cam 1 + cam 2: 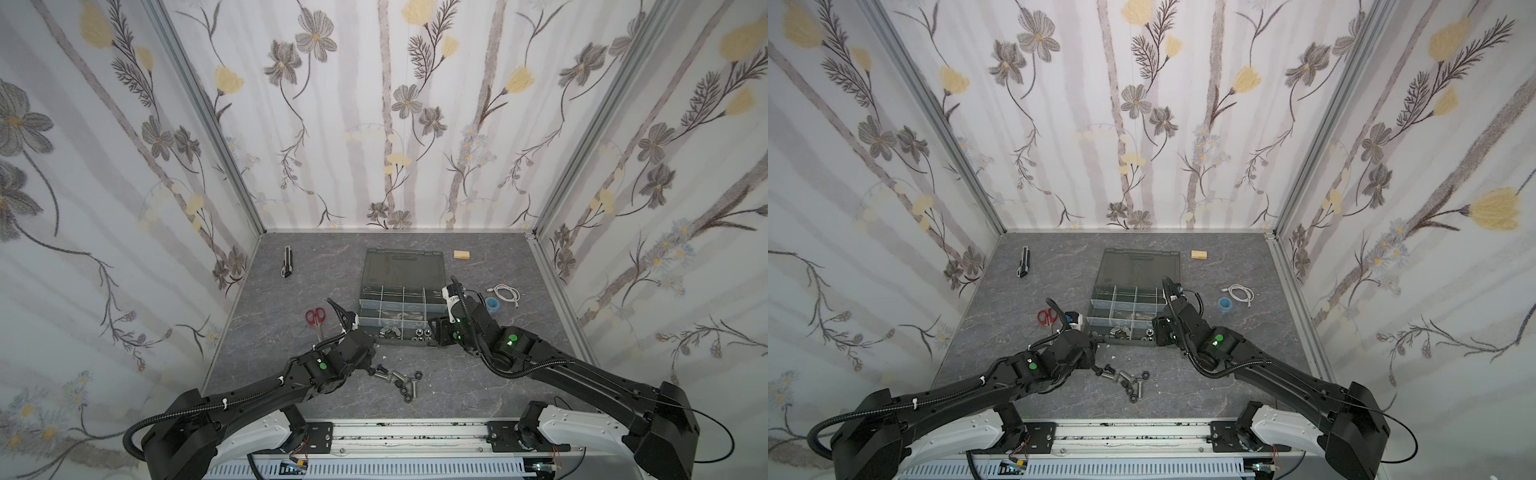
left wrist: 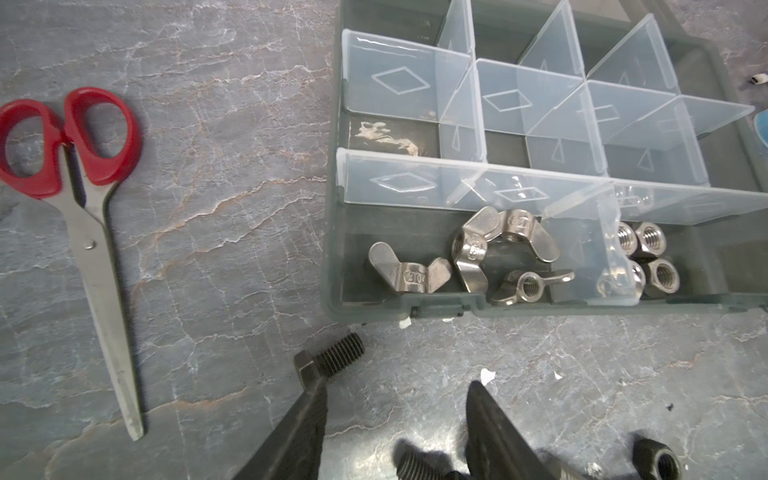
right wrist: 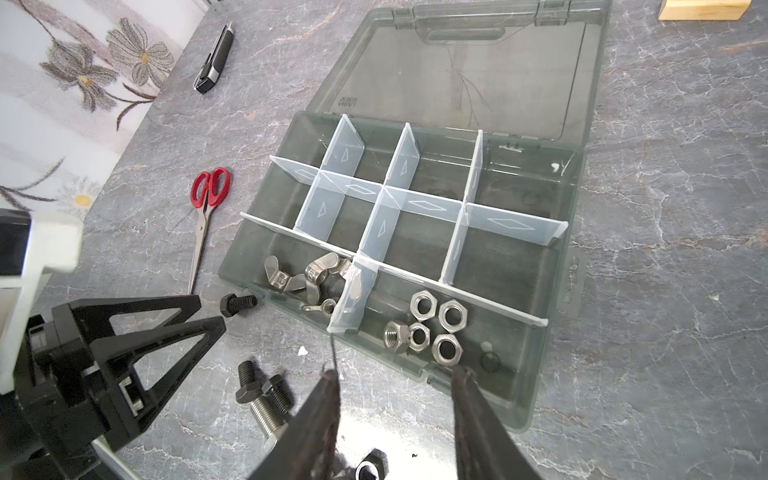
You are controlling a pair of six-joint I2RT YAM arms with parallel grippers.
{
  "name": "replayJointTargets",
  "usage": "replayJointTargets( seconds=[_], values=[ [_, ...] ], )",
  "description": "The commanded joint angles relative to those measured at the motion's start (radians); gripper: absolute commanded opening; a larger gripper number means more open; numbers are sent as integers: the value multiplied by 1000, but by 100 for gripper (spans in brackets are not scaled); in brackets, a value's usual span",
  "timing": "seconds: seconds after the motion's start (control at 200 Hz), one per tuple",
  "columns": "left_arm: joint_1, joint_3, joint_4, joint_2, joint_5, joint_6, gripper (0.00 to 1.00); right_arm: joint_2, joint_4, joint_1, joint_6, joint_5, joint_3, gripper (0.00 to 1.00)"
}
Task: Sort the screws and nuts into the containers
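A grey marbled bench point(image 1: 449, 390) carries a dark grey organizer case point(image 3: 511, 282). Its lid is folded flat back, so every compartment lies open to the two arms reaching in from the near side. The left gripper point(image 2: 392, 382) sits low over the bench just in front of the case. Its jaws are moderately apart and empty, and one fingertip point(image 2: 311, 390) touches the head of a black screw point(image 2: 330, 358), probably lining up to straddle it. The right gripper point(image 3: 397, 370) hovers at the case's near wall beside the hex nuts, jaws apart with nothing between them. A loose pile of screws and nuts point(image 1: 399, 379) lies on the bench near the left gripper, not yet sorted. Inside the case, kinds are kept apart. Silver wing nuts point(image 2: 469, 253) fill the near corner compartment and silver hex nuts point(image 3: 395, 337) the one next to it, so the black screw likely belongs in an empty compartment.
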Motion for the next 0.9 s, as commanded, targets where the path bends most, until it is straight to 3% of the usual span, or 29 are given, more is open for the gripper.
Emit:
replayJointTargets(
  seconds=[0.0,0.305,0.53,0.894],
  values=[
    [2,-13,-2,7,-29,-27,55,2,-5,2,10,-1,-2,45],
    [4,-45,-4,3,-58,-77,55,-15,2,-9,6,-2,-13,46],
    [23,-16,-3,38,-53,28,55,-47,6,-10,21,-2,-55,46],
    [87,-12,19,86,9,57,55,-143,-16,-25,46,32,-119,46]
  ],
)
